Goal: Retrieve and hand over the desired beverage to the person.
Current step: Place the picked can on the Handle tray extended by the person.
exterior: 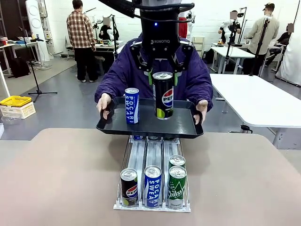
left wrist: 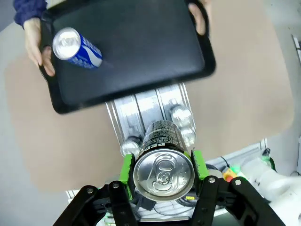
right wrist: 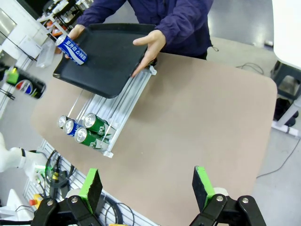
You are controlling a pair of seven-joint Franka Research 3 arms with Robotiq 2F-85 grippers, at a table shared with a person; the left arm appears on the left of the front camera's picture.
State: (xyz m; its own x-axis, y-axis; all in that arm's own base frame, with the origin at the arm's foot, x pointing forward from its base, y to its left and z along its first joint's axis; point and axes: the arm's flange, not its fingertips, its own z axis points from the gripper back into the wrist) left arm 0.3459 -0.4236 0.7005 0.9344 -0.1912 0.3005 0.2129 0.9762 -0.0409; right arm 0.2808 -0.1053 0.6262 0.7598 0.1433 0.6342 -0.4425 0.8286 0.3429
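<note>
Pepsi can (exterior: 163,95) hung short of the person's black tray (exterior: 146,126), clamped in the left gripper (exterior: 163,75); right gripper (right wrist: 148,188) fingers spread wide above the bench (exterior: 70,179).

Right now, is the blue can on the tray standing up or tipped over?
Upright: the blue can stands on its base on the tray, top facing up.
</note>
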